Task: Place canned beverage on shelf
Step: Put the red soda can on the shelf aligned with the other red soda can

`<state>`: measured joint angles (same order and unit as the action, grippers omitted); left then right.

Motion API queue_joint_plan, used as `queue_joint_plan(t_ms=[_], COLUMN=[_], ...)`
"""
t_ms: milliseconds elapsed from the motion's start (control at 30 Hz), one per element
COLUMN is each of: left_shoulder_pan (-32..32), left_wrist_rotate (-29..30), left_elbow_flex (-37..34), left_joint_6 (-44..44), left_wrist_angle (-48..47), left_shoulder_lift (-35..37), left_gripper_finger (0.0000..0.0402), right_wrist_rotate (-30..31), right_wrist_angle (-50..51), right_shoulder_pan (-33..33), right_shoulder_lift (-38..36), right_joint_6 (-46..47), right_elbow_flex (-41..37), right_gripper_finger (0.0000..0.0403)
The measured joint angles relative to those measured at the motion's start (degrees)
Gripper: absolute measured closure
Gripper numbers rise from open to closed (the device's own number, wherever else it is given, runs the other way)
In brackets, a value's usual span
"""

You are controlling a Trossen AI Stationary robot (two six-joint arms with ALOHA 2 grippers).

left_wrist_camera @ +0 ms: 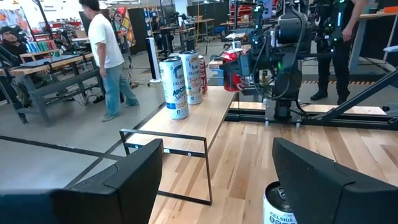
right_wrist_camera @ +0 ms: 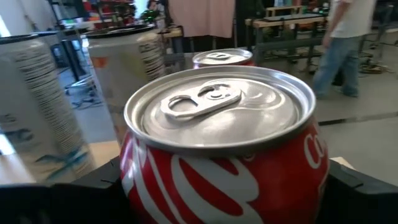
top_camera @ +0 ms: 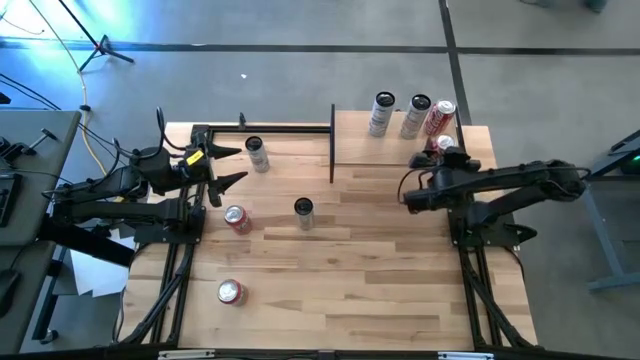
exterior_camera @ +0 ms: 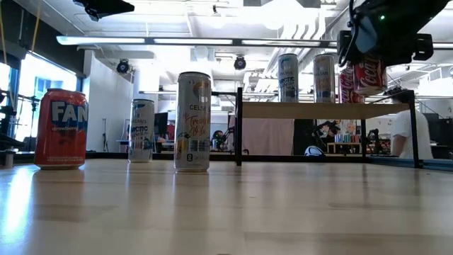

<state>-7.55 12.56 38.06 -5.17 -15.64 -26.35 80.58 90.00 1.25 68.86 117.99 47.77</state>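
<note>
Worktop [top_camera: 380, 300] of pale striped wood carries everything. On it, along the far edge, stands the shelf [top_camera: 400, 150], a small light-wood board on a thin black metal frame.

Three cans stand upright on the shelf's right end: two tall silver ones [top_camera: 381, 113] and a red one [top_camera: 438, 117].

The right arm's fingers [top_camera: 443, 155] are at that same end, just on the near side of those three, pinching a fourth, a red cola can [right_wrist_camera: 217, 149]. It is upright, long axis vertical, between the fingers, with the shelf board below it; whether its base touches the board cannot be told. The judged next move is a short set-down and release.

Off the shelf, four more cans stand on the worktop: two silver [top_camera: 303, 212] and two red [top_camera: 231, 291].

The left arm's fingers [top_camera: 228, 166] wait spread and empty over the worktop's left side, far from the cola can.
</note>
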Motion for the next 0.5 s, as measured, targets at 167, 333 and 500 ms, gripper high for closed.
queue_joint_plan(t_ms=[167,333,500], left_shoulder_pan=[0.0,0.0,0.0], left_wrist_rotate=[0.0,0.0,0.0], left_elbow_flex=[0.0,0.0,0.0], left_joint_6=[0.0,0.0,0.0], left_wrist_angle=[0.0,0.0,0.0], left_shoulder_lift=[0.0,0.0,0.0], left_gripper_finger=[0.0122,0.0122,0.0122], right_wrist_rotate=[0.6,1.1,1.1], right_wrist_angle=[-0.1,-3.1,-9.2], right_shoulder_pan=[2.7,5.3,8.3], right_shoulder_lift=[0.0,0.0,0.0], right_joint_6=[0.0,-3.1,-11.2], right_elbow_flex=[0.0,0.0,0.0], right_gripper_finger=[0.0111,0.0111,0.0111])
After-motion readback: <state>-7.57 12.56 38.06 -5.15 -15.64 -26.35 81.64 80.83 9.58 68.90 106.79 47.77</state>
